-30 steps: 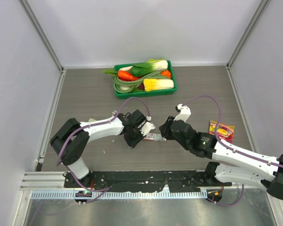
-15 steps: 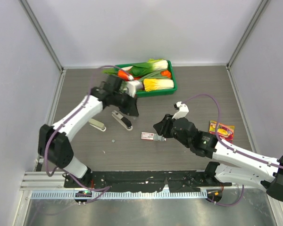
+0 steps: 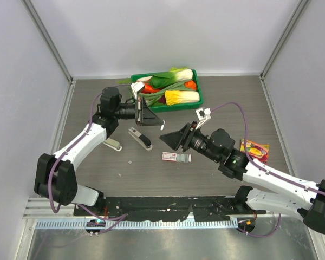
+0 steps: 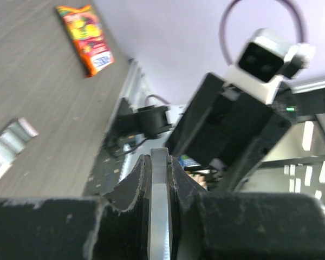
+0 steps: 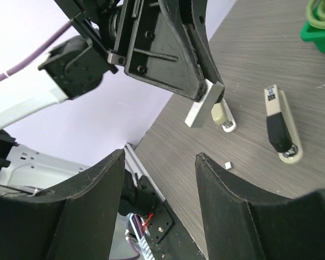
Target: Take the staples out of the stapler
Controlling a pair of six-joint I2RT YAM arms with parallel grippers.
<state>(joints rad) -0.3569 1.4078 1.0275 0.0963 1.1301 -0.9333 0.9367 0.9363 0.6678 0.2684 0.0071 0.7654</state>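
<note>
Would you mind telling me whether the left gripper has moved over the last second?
Yes: the left gripper went from the red-and-white box toward the green tray.

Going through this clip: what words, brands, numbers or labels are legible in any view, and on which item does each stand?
No text can be read in full anywhere.
Orange-red snack packet: colourful print, lettering too blurred to read.
Flat red-and-white box: print too small to read.
Stapler: small label with dark marks at one end, illegible.
</note>
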